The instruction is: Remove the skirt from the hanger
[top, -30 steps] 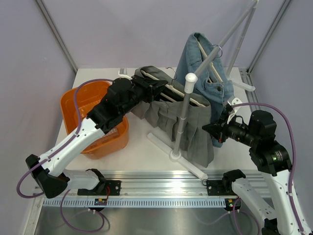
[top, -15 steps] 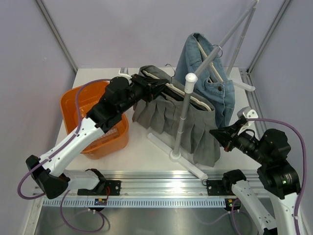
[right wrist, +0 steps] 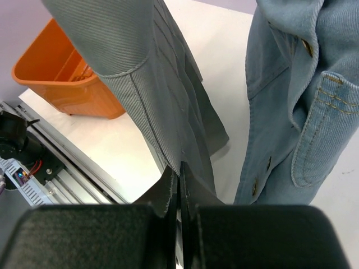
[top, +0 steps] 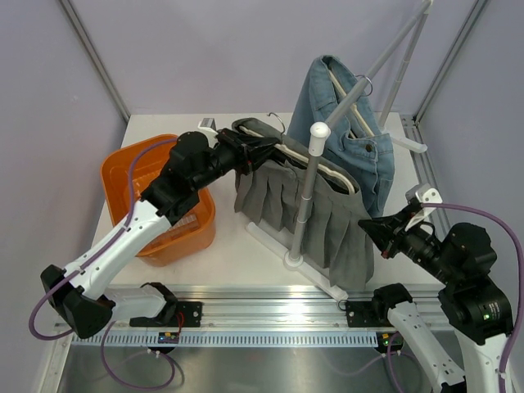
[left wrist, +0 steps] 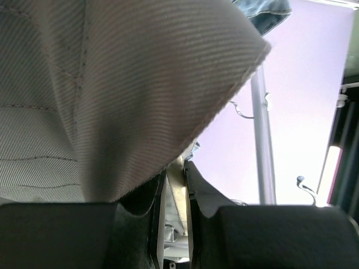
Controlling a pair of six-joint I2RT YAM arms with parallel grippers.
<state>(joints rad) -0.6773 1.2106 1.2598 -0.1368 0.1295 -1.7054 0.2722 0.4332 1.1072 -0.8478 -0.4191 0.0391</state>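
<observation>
Skirt: the grey pleated skirt [top: 315, 214] hangs on the hanger [top: 329, 168] above the middle of the table [top: 233, 250]. Its pleats fall down toward the near edge.
Hanger: its pale bar lies along the waistband. It runs slantwise from the left arm toward the denim garment [top: 360, 147].
Left gripper: the left gripper [top: 260, 147] is clamped near the middle of the hanger, by the base of its hook. In the left wrist view the pale bar [left wrist: 175, 196] sits in the narrow gap between the two dark fingers, and the grey cloth [left wrist: 112, 84] folds over above them.
Right gripper: the right gripper [top: 375, 229] has its jaws pressed fully together on the right side edge of the skirt, low down. In the right wrist view the grey cloth [right wrist: 157, 84] runs straight into the closed fingertips.
Rack: its white pole [top: 307, 196] crosses in front of the skirt in the top view.
Denim garment: it hangs on the rack behind the skirt and to its right, just beside it.
Basket: the orange basket [top: 176, 237] stands on the left side of the table, under the left arm and apart from the skirt.
</observation>
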